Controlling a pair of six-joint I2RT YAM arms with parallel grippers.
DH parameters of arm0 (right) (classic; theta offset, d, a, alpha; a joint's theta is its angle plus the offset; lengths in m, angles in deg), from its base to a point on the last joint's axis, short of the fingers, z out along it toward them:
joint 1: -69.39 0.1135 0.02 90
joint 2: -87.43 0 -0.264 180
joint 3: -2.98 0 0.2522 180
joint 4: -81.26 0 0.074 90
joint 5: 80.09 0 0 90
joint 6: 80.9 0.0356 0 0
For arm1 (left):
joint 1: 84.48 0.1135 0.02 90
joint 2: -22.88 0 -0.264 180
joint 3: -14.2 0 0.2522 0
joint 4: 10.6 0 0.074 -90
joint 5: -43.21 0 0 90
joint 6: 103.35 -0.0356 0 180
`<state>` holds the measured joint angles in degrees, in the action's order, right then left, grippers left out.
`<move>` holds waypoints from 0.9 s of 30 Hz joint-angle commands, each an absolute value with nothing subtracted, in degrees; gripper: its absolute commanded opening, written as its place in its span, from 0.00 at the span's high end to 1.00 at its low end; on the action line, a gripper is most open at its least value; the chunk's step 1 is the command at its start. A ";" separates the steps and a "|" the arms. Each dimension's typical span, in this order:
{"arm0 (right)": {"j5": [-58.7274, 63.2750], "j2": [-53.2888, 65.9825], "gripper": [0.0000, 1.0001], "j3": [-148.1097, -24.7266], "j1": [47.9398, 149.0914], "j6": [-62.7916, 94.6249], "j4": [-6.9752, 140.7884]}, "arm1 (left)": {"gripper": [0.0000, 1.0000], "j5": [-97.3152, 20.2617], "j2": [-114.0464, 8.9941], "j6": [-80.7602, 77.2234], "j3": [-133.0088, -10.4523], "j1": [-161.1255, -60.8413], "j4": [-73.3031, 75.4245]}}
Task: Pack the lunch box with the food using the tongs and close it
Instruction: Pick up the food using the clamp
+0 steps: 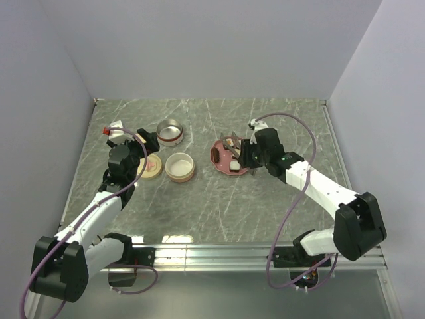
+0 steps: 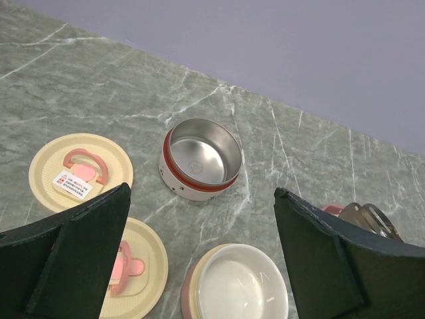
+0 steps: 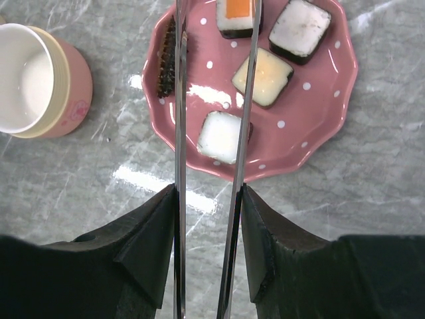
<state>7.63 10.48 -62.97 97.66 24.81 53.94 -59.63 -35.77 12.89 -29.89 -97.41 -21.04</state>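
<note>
**Tongs poised over the plate, lunch box open and waiting**

The right gripper (image 3: 208, 193) pinches the tongs (image 3: 179, 100) partway, probably so that the two arms stay spread enough to take a piece between them. They reach out over the pink plate (image 3: 319, 106), which sits just right of the tabletop's (image 1: 265, 206) middle. All the food (image 3: 224, 136) lies on that plate, with a white block between the arms. The tong tips are out of the wrist view, so contact cannot be told. The pink tier (image 1: 180, 167) stands just left of the plate, a short carry away. The steel tier (image 2: 201, 158) is nearer the far edge, and the lids (image 2: 80, 171) lie toward the left edge. The left gripper (image 2: 201, 199) hangs above them, spread wide and empty, likely kept for closing.
</note>
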 commanded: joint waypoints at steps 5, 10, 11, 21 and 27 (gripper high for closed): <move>9.83 8.06 0.51 -67.65 99.10 23.25 53.35 | 0.04 -58.39 -35.04 13.19 -30.24 -97.14 -24.08; 12.99 7.53 0.51 -68.62 100.06 23.16 52.30 | 0.04 -58.39 -35.30 13.11 -30.15 -97.14 -24.17; 13.25 7.62 0.51 -68.62 99.98 23.16 52.21 | 0.04 -58.30 -35.30 13.11 -30.23 -97.14 -24.26; 14.05 6.05 0.51 -69.58 100.33 22.81 51.24 | 0.04 -58.04 -35.39 13.11 -30.32 -97.14 -24.26; 13.78 4.20 0.51 -70.46 101.03 22.46 50.28 | 0.04 -58.13 -35.39 13.11 -30.24 -97.14 -24.26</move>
